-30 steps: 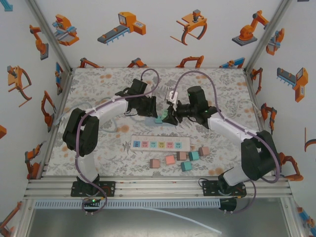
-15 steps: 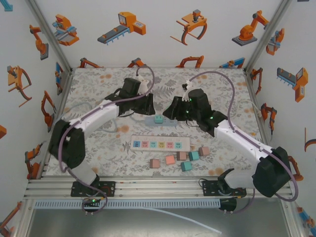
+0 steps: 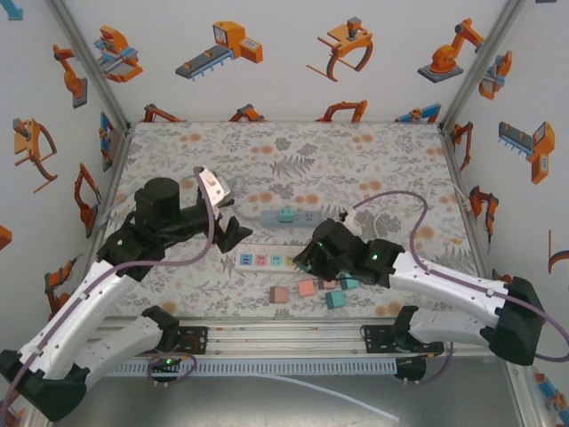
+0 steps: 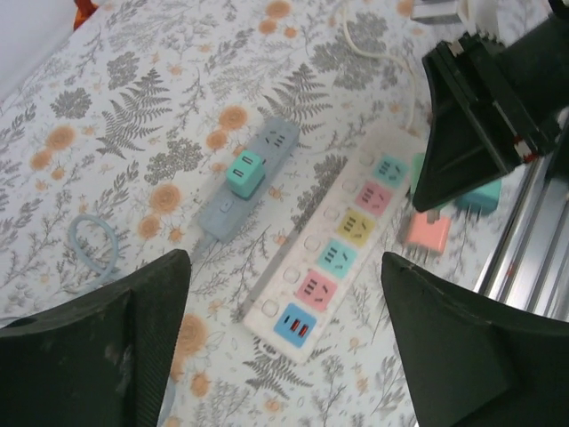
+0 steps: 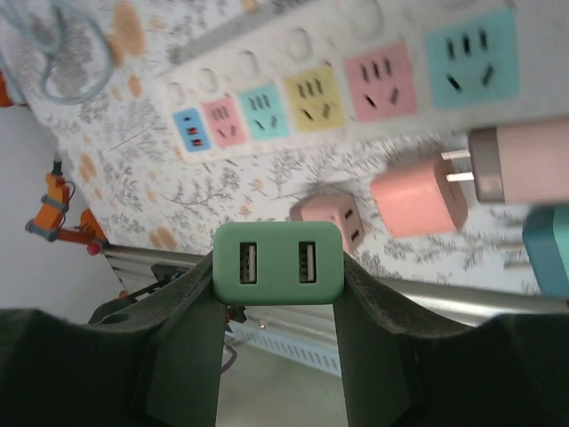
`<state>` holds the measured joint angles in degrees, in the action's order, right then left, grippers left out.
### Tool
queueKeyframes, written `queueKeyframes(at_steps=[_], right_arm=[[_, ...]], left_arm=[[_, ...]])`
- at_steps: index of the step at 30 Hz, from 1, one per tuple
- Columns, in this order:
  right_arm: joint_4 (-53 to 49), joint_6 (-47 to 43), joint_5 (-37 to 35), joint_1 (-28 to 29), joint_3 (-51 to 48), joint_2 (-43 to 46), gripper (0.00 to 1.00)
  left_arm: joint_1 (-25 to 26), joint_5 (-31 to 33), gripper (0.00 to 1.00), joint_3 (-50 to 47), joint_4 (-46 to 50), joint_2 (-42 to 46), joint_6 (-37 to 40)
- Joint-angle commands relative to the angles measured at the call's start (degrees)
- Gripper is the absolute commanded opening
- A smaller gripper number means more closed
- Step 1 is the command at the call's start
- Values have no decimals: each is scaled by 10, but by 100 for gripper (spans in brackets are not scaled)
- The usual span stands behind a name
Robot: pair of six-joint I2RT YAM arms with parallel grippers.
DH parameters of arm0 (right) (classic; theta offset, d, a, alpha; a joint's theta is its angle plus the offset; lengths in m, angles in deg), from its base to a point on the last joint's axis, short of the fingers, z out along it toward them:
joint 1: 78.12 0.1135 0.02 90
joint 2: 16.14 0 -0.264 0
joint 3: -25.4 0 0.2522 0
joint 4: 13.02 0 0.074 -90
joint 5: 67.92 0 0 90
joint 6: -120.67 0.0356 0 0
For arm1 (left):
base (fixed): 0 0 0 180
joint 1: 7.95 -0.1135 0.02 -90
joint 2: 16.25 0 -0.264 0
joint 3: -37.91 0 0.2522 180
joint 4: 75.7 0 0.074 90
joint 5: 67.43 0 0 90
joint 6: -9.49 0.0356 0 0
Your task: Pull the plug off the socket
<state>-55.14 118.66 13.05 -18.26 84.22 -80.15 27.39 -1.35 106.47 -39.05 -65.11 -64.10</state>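
Far power strip (image 3: 308, 216) behind near power strip (image 3: 258, 260) on the table (image 3: 373, 160).
A cube adapter (image 3: 286, 214) sits on the far one; loose adapters (image 3: 307, 287) lie before the near one, close by the right gripper (image 5: 277, 285) and its USB charger (image 5: 277, 262).

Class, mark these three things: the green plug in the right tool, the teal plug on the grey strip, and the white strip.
green plug (image 5: 277, 263), right wrist view, front face between its two USB ports.
teal plug (image 4: 244, 174), left wrist view, top face.
white strip (image 4: 354, 227), left wrist view, its yellow socket.
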Motion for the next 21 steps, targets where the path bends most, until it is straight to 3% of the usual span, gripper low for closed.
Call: queueKeyframes(at_steps=[1, 4, 8, 12, 21], right_arm=[[-73, 191, -58, 54, -5, -10, 0], [-99, 302, -61, 98, -21, -9, 0], [-115, 428, -50, 129, -55, -2, 0], [-51, 468, -37, 131, -98, -9, 0], [66, 515, -17, 133, -150, -56, 0]], left_arm=[[3, -40, 92, -18, 78, 5, 116], [3, -55, 99, -30, 80, 13, 122], [4, -26, 97, -30, 79, 10, 105], [-1, 32, 97, -24, 83, -5, 83], [-1, 31, 97, -32, 69, -3, 80]])
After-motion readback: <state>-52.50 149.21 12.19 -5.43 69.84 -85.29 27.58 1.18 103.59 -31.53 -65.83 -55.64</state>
